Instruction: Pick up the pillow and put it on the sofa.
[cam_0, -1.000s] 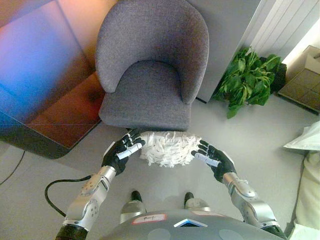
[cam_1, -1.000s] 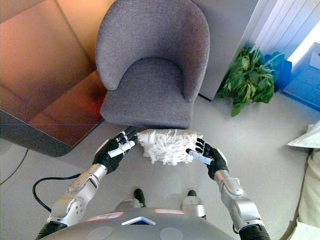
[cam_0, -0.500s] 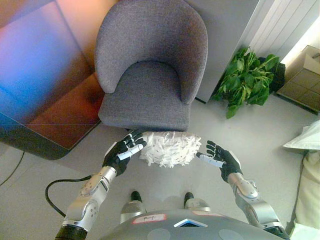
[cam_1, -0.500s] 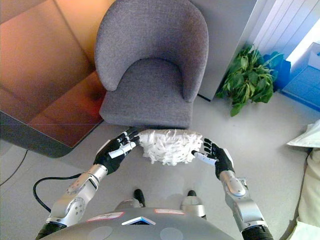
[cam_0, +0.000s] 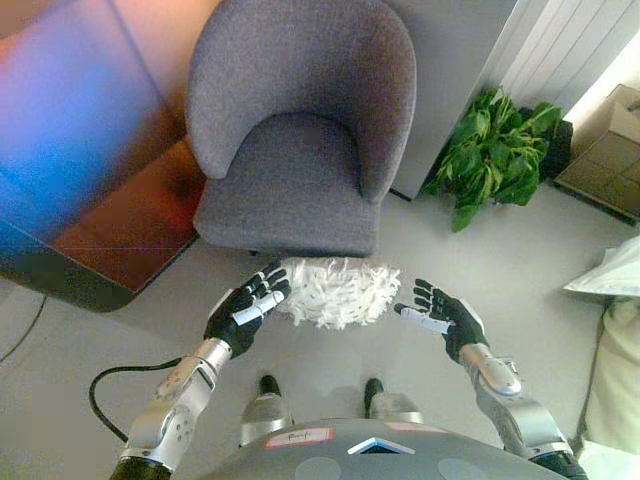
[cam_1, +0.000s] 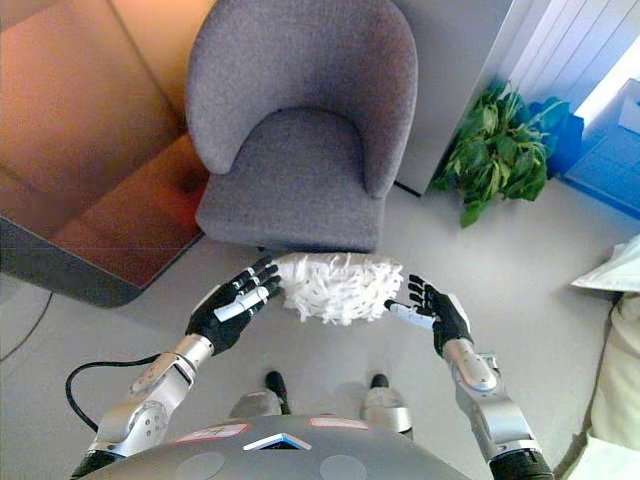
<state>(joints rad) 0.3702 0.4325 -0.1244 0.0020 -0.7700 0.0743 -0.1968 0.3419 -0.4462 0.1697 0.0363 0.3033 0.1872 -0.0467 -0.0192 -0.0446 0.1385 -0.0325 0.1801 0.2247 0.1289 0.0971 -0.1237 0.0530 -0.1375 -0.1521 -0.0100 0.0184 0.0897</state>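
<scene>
A white shaggy pillow (cam_0: 336, 290) lies just in front of the grey armchair (cam_0: 290, 175), between my two hands. My left hand (cam_0: 246, 309) is open, with straight fingers against the pillow's left end. My right hand (cam_0: 443, 313) is open, with its fingertips just off the pillow's right end. Neither hand is curled round the pillow. The armchair's seat (cam_1: 290, 180) has nothing on it.
A green potted plant (cam_0: 495, 155) stands to the right of the armchair by a grey wall panel. A brown-orange piece of furniture with a dark outer shell fills the left. A cardboard box (cam_0: 607, 150) and white cloth (cam_0: 608, 280) lie at the right edge.
My right hand has drawn back to the right, from pressing on the pillow's right end to just off it. My left hand stays at the left end.
</scene>
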